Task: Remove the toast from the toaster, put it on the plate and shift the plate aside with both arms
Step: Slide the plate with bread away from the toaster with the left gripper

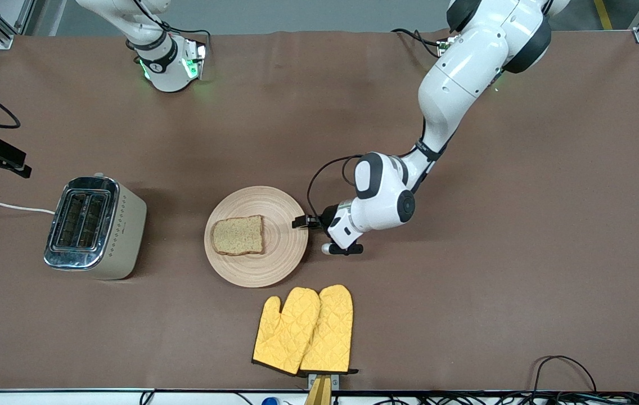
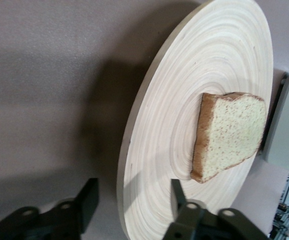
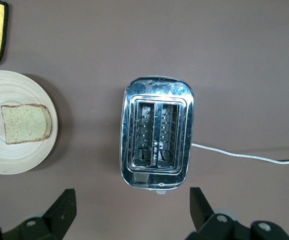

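While the toast (image 1: 238,235) lay flat on the plate (image 1: 274,214), a little off centre toward the right arm's end of the table, the plate itself rested on the brown table (image 1: 494,270) between the toaster (image 1: 94,228) and the left gripper (image 1: 304,221). That gripper sat low at the plate's rim on the side toward the left arm's end, and in the left wrist view its fingers (image 2: 87,197) stood spread wide, one on either side of the plate's edge (image 2: 129,150), not closed on it. A pair of yellow mitts (image 1: 304,331) lay nearer the front camera than the plate, just beside it. The right gripper (image 3: 129,212) hung over the table by the toaster, its fingers wide apart and holding nothing; both toaster slots (image 3: 157,132) looked empty, and a white cord (image 3: 244,156) trailed from the toaster.
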Controlling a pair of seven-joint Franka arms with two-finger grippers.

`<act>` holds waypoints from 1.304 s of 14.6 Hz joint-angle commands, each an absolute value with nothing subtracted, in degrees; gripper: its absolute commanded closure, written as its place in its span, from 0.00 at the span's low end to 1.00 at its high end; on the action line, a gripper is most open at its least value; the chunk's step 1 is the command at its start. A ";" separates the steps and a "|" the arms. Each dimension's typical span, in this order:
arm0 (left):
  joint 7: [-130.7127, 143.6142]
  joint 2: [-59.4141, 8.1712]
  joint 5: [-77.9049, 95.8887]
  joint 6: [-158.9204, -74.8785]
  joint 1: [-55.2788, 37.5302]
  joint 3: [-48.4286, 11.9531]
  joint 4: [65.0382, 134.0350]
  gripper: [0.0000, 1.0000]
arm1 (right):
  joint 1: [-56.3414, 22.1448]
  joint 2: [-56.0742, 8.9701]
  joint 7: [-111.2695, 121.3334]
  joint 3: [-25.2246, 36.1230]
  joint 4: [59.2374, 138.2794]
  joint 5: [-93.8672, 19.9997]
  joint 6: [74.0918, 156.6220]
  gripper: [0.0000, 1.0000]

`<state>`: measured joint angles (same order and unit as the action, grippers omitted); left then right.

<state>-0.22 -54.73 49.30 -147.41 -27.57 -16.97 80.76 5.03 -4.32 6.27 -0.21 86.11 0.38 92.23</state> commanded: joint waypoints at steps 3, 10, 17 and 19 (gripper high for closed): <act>-3.69 -55.99 52.65 -149.94 -28.74 -16.96 78.93 1.00 | 3.87 -3.25 6.33 0.70 86.84 0.97 90.97 0.00; -7.26 -47.84 54.58 -144.34 -17.52 -22.59 85.58 1.00 | 2.73 -3.43 6.24 0.79 86.75 1.49 90.97 0.00; -26.17 -37.79 51.27 -118.87 5.67 -22.33 96.42 1.00 | 2.29 -3.34 6.33 0.53 86.75 1.49 90.79 0.00; -28.20 -38.49 43.10 -113.76 13.58 -22.59 95.98 1.00 | 2.20 -3.25 6.33 0.53 86.75 1.41 90.70 0.00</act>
